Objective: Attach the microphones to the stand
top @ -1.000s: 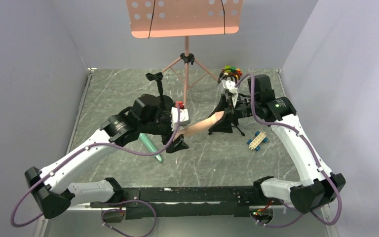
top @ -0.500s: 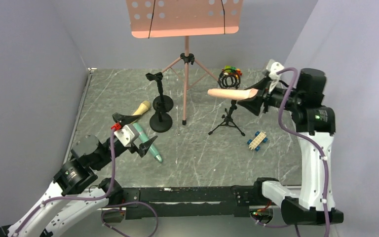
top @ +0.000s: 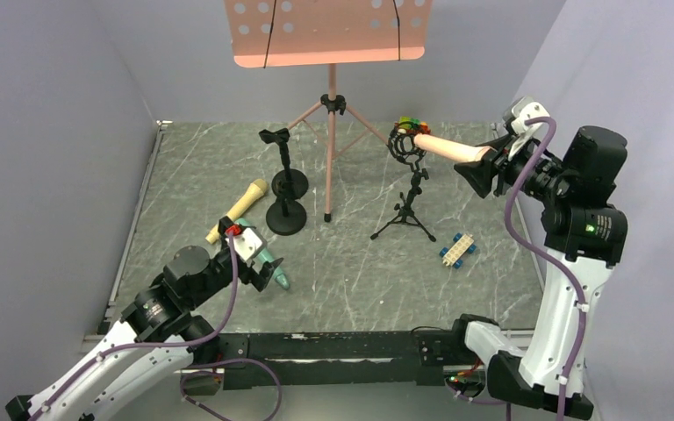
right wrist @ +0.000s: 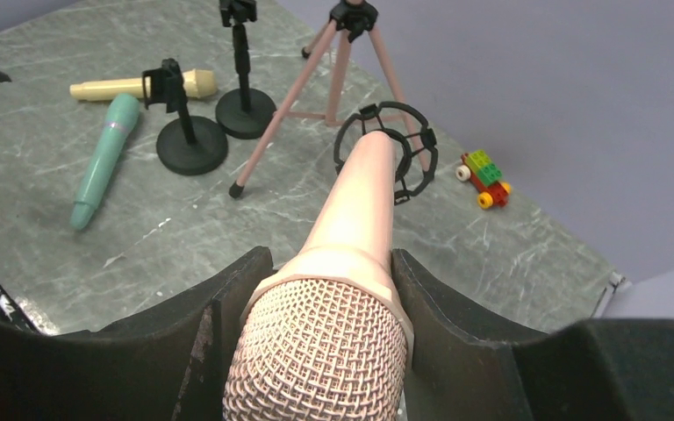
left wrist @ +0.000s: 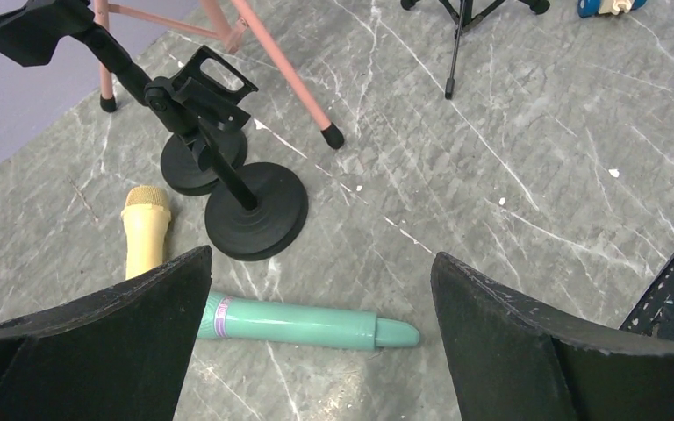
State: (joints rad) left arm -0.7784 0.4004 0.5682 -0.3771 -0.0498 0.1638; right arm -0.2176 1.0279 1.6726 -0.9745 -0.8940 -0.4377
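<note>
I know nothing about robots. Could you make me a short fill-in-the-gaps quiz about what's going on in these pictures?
The right gripper grips the pink microphone just below its mesh ____.
The left gripper, jaws ____, hangs over the teal microphone.
Counting the yellow microphone, ____ microphones lie on the table.
Missing words: head, open, two.

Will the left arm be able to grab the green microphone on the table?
Probably yes. Its fingers are wide open high above the green microphone, with nothing between them. The black stand base sits close beside it, though.
</note>
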